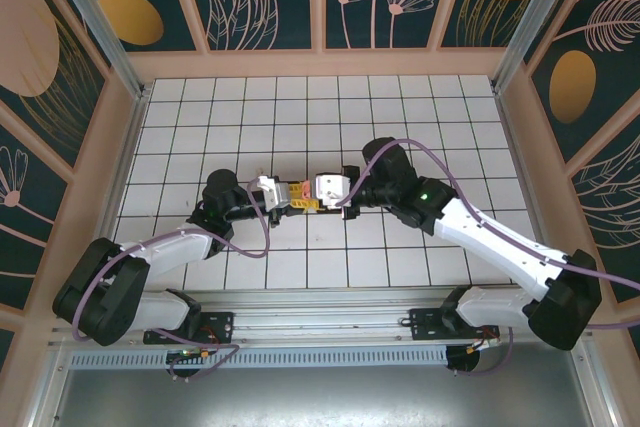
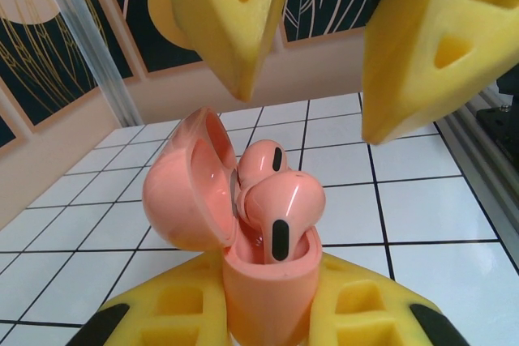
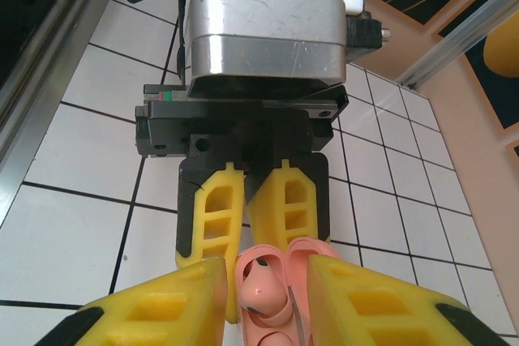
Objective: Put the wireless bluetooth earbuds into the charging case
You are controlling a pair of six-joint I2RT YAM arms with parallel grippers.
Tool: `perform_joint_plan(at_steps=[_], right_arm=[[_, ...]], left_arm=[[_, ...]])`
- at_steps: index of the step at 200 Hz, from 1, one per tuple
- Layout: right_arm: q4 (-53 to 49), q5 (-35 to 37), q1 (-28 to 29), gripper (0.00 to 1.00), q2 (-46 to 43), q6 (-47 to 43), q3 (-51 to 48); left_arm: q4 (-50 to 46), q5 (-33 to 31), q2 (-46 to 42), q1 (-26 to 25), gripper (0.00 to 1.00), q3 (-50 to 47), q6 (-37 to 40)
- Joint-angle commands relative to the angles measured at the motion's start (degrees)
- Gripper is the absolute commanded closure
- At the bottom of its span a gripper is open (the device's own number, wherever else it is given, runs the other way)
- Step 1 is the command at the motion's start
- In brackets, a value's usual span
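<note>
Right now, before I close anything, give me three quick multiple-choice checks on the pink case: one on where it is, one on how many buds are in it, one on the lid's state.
1. Where is the charging case?
A. Lying loose on the tiles.
B. Clamped between the fingers of the left gripper.
C. Standing on the metal rail by the arm bases.

2. How many earbuds sit in it?
A. None.
B. One.
C. Two.

3. How is its lid?
A. Shut.
B. Open, swung back to one side.
C. Off, lying on the tiles.

Answers:
1 B, yellow fingers press the case's body from both sides in the left wrist view.
2 C, two salmon-pink buds stand together in the case.
3 B, the lid stands open beside the buds, its hollow inside showing.
</note>
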Motion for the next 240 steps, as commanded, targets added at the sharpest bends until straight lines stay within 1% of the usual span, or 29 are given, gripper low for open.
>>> perform_joint_plan(at_steps=[1, 41, 64, 121, 143, 194, 240], right_arm=[[0.39, -0.97, 0.52, 0.68, 1.45, -1.75, 0.36], [-1.06, -0.29, 0.52, 0.68, 2.22, -2.44, 0.57], [-1.81, 1.08, 0.52, 0.73, 2.61, -2.73, 0.49], [-2.74, 3.33, 0.52, 0.75, 2.96, -2.77, 0.24], [-2.34, 3.25, 0.50, 0.81, 2.87, -2.48, -0.06], [-3.41, 3.26, 0.85, 0.83, 3.97, -2.11, 1.66], [-5.92, 6.95, 1.40, 0.85, 7.31, 2.12, 4.81]], left_arm=[[-0.13, 0.39, -0.90, -0.46, 0.89, 0.21, 0.75], [-0.61, 0.29, -0.98, -0.57, 0.89, 0.48, 0.71], [-0.92, 0.23, -1.13, -0.55, 0.89, 0.81, 0.72], [-1.36, -0.08, -2.12, -0.72, 0.89, 1.10, 0.47], [-1.45, -0.10, -2.52, -0.73, 0.89, 1.21, 0.52], [-2.37, -0.56, -2.60, -0.91, 0.89, 1.65, 0.47], [-3.45, -1.10, -2.84, -1.26, 0.89, 2.21, 0.73]])
